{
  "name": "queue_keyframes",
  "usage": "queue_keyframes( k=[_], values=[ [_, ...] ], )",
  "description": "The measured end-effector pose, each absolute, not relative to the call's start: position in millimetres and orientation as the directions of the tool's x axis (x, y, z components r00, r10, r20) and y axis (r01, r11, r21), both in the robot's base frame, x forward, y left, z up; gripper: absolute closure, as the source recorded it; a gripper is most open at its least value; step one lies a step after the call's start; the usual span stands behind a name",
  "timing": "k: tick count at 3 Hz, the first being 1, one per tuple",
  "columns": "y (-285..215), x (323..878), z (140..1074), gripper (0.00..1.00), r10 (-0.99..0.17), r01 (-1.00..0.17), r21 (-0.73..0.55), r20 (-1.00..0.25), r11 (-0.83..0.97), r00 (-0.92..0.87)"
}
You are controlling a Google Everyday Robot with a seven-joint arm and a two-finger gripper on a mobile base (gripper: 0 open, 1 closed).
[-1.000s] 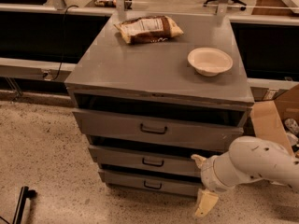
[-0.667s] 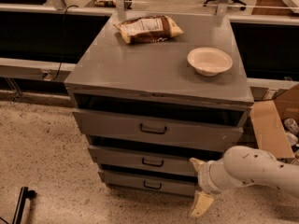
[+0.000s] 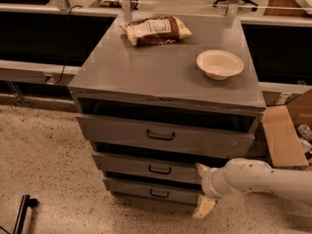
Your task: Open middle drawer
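The hand [image 3: 203,188] has edged slightly left to the bench's [image 3: 161,72] lower right front corner, fingers [image 3: 204,207] spread wide, holding nothing. The middle drawer [image 3: 126,163], second front down, sits as before, barely out, its handle [image 3: 160,169] at centre well apart from the hand; the pull seems not yet begun.

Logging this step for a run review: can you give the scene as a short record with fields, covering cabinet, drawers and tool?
cabinet: grey cabinet, three drawers
target: middle drawer, black handle not gripped
tool: tool open, at the middle drawer's right end, right of the handle
on top: snack bag at rear, white bowl to the right
beside: cardboard box right of cabinet
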State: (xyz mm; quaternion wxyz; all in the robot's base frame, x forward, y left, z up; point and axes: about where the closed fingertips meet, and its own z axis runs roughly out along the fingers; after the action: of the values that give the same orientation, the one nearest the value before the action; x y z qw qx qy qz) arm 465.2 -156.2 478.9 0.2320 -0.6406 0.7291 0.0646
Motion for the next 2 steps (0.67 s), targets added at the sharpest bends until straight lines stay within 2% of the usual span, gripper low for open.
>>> queue_keyframes(
  k=[2],
  values=[
    [-168, 517, 446, 0.02, -0.902, -0.953, -0.231, -0.423, 0.196, -0.083]
  ],
)
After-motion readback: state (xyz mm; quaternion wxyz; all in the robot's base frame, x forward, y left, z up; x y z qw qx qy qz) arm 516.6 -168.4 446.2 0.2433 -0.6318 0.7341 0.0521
